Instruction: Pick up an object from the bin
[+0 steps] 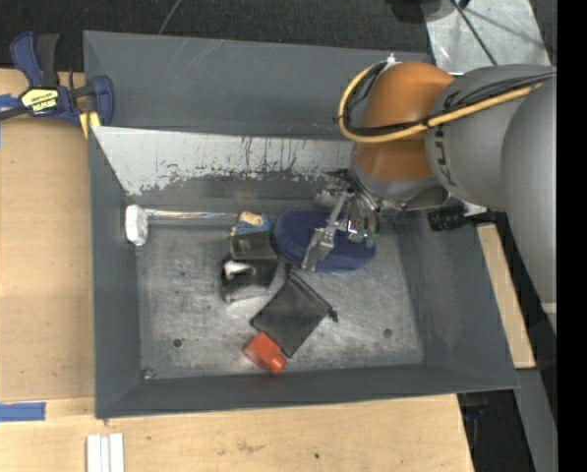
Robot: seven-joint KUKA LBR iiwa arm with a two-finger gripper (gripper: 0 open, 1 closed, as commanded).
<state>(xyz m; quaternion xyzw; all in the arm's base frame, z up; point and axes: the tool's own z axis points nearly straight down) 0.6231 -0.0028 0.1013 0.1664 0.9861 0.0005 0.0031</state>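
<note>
Inside the grey metal bin (116, 293), on a scuffed floor, a loose cluster of small things about the middle and back. At the right of that cluster, a dark blue rounded object (293, 232), low and smooth (kind not clear), lying near the back wall. Just left of it, a small black boxy piece (254, 248), with a pale tan scrap (251, 221) on its far side and a shiny metal bit (236, 274) on its near side. Along the back, further left, a slim silvery rod with a white cap (185, 215) at its left end. Nearer the front, a flat black square sheet (291, 318), turned corner-on, close under the blue object's near edge. Just beside its front corner, a small orange-red block (265, 353).

Bare floor at the left, along the front left and in the front right corner. Crowded only about the middle.

Down over the right half of the dark blue rounded object, the gripper (334, 232), apparently touching the top. Released or clenched: cannot tell.
</note>
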